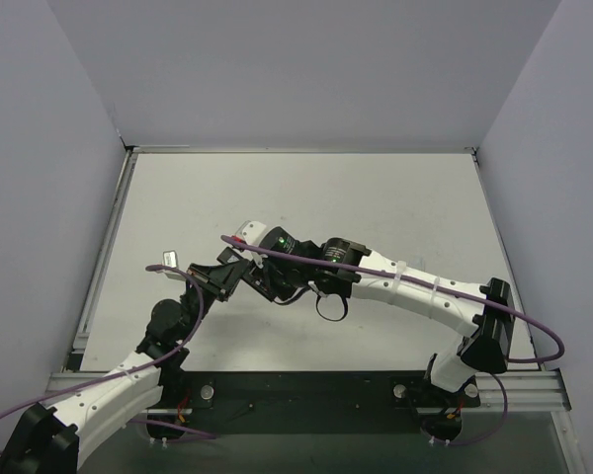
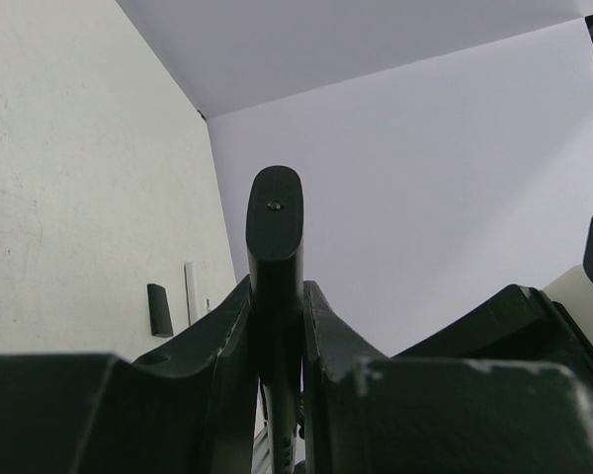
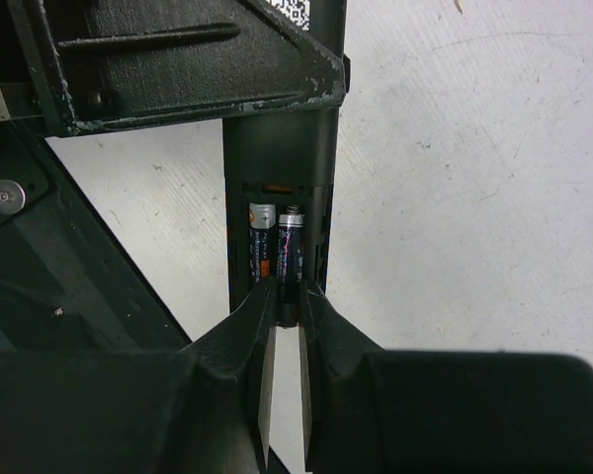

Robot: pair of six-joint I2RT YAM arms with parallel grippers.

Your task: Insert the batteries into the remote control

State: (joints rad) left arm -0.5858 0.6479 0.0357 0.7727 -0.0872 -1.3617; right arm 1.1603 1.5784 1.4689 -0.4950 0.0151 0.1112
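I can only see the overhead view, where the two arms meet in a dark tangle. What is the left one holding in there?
Observer: Its wrist camera shows the left claw shut on a slim black remote, seen edge-on.
Visitor: Are there any batteries in it?
Observer: Yes. In the right wrist view the remote's back is open, with a first battery and a second battery lying side by side inside.
Visitor: And the right arm?
Observer: The right claw is nearly shut at the near end of the second battery.
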